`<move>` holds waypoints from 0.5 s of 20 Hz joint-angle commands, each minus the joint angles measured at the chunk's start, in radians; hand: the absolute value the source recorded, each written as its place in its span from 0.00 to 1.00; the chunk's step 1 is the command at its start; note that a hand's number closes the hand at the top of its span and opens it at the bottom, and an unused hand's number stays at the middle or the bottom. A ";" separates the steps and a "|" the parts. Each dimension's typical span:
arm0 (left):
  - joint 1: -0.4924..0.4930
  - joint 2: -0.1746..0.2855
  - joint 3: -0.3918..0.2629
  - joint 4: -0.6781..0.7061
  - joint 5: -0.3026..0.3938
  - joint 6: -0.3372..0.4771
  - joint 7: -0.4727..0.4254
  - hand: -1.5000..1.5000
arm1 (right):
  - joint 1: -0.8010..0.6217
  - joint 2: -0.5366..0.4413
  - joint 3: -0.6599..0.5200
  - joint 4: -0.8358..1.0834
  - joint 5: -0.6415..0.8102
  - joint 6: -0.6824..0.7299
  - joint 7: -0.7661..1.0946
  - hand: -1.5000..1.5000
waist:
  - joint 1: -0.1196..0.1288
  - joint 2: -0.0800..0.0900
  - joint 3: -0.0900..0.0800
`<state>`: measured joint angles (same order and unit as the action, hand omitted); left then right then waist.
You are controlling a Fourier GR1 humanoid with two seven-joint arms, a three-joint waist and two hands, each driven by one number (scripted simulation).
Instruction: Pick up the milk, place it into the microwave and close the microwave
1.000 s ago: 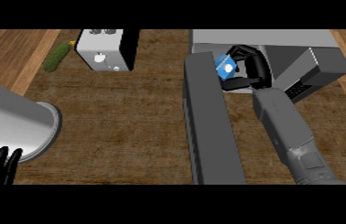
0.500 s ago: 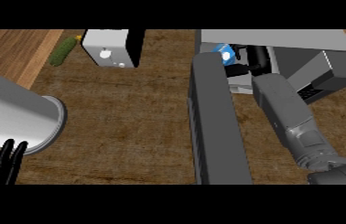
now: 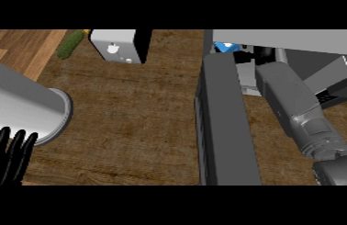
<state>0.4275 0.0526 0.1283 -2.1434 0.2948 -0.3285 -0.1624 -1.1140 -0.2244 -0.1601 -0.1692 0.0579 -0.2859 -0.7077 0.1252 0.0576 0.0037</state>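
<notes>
Blue milk point(image 3: 227, 47) (partly hidden) held by fingers point(image 3: 243, 54) of right hand point(image 3: 256, 55), inside microwave point(image 3: 291, 36).

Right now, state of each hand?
Left hand: open, resting at lower left edge.
Right hand: in the microwave beside the milk, grip cannot be told.

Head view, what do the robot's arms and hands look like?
The right forearm is a grey, boxy shell ending in a ribbed collar toward the lower edge. Beyond its far end only a little black of the right hand shows. The left hand shows as slim black fingers at the lower left. No cables or markings are visible.
</notes>
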 commanded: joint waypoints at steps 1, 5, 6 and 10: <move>-0.020 0.008 0.010 0.020 -0.005 0.002 0.000 0.00 | -0.028 -0.021 -0.049 0.028 -0.030 -0.120 0.038 1.00 | 0.018 0.011 0.000; -0.054 0.010 -0.005 0.024 -0.047 0.008 -0.010 0.00 | -0.029 -0.023 -0.033 0.038 0.000 -0.240 0.014 1.00 | 0.033 0.025 0.000; -0.036 0.017 -0.005 0.018 -0.048 -0.002 -0.009 0.00 | -0.033 -0.030 -0.018 0.049 0.020 -0.289 0.022 1.00 | 0.048 0.024 -0.001; -0.051 0.018 -0.020 0.015 -0.085 0.016 0.014 0.00 | -0.050 -0.040 0.048 0.087 0.096 -0.387 0.038 0.00 | 0.051 0.021 -0.001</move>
<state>0.3794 0.0677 0.1170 -2.1240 0.2365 -0.3198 -0.1584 -1.1515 -0.2544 -0.1455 -0.1121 0.1101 -0.5873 -0.6858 0.1648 0.0797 0.0031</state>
